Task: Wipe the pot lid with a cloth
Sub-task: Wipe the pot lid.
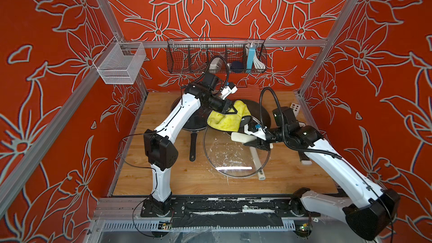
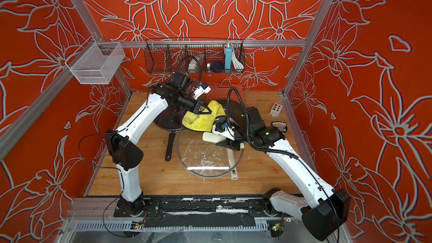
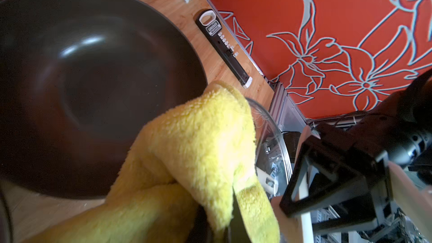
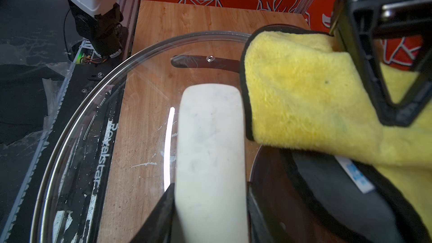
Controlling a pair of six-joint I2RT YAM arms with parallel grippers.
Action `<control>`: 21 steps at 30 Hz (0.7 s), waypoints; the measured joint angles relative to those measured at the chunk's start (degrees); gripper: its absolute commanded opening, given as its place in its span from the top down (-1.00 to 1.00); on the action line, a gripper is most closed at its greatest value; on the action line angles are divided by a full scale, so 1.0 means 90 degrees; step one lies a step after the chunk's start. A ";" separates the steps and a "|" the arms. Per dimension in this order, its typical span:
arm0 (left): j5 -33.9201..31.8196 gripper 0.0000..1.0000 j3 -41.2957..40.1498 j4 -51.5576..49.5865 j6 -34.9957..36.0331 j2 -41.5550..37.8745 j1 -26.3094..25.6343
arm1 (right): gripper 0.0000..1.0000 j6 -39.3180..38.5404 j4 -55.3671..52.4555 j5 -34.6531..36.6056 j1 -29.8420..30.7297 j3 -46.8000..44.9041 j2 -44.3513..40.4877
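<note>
Left fingers (image 4: 357,43) pinch the fluffy yellow microfibre cloth (image 4: 304,94) at the far rim of the smeared glass pot lid (image 1: 233,160) — right fingers (image 4: 161,218) clamp its white oblong handle (image 4: 210,148) — hard wiping could twist it loose.

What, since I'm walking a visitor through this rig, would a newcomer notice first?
The bright yellow cloth, pinched in the left jaws, lies over the far rim of a glass lid mid-table. The right jaws clamp the lid's white handle, and white smears speckle the glass. All around, red walls with grey flower outlines crowd the scene.
</note>
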 measured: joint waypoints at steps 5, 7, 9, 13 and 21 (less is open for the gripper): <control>-0.0277 1.00 -0.0821 0.0022 0.0005 -0.0629 0.0413 | 1.00 0.0005 -0.0022 0.0005 -0.0066 0.0000 0.0000; -0.0325 1.00 -0.0821 0.0005 0.0010 -0.0651 0.0442 | 1.00 0.0010 -0.0019 0.0002 -0.0085 0.0000 0.0000; -0.0345 1.00 -0.0801 -0.0007 0.0007 -0.0644 0.0430 | 1.00 0.0029 -0.0019 0.0002 -0.0087 0.0000 0.0000; -0.0352 1.00 -0.0556 -0.0075 0.0002 -0.0551 0.0364 | 1.00 0.0058 -0.0002 0.0000 -0.0087 0.0000 0.0000; -0.0364 1.00 0.1234 -0.0362 0.0010 0.0644 -0.0202 | 1.00 0.0180 0.0090 -0.0017 -0.0085 0.0000 0.0000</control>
